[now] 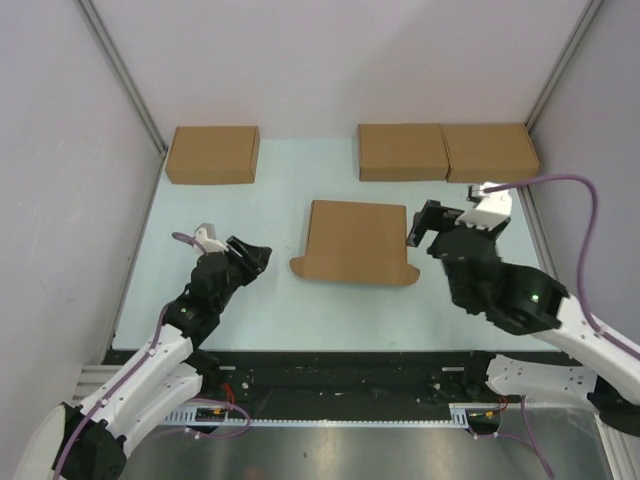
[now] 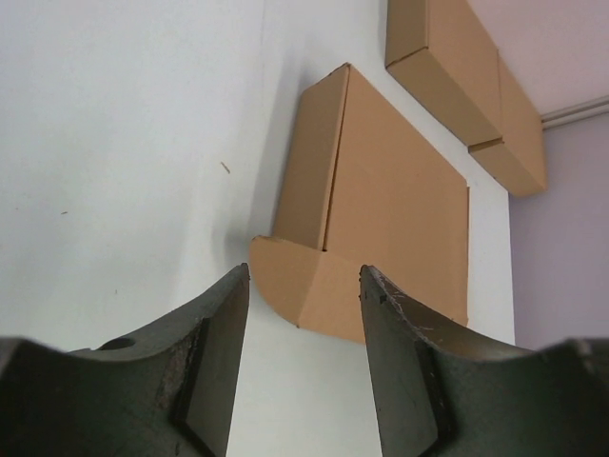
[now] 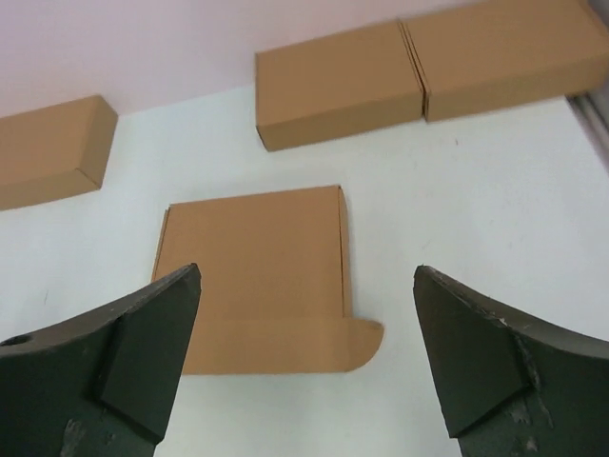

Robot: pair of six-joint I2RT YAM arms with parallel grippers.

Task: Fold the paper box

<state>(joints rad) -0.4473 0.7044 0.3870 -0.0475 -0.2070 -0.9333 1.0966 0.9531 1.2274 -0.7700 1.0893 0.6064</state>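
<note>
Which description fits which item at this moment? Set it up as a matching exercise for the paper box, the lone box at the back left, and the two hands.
Items
1. paper box
2. lone box
3. left hand
4. right hand

Descriptions
A. open and empty, to the right of the paper box
B. back left of the table, by itself
C. middle of the table, rounded tabs sticking out at its near corners
D. open and empty, to the left of the paper box

Pairs: 1-C, 2-B, 3-D, 4-A
</note>
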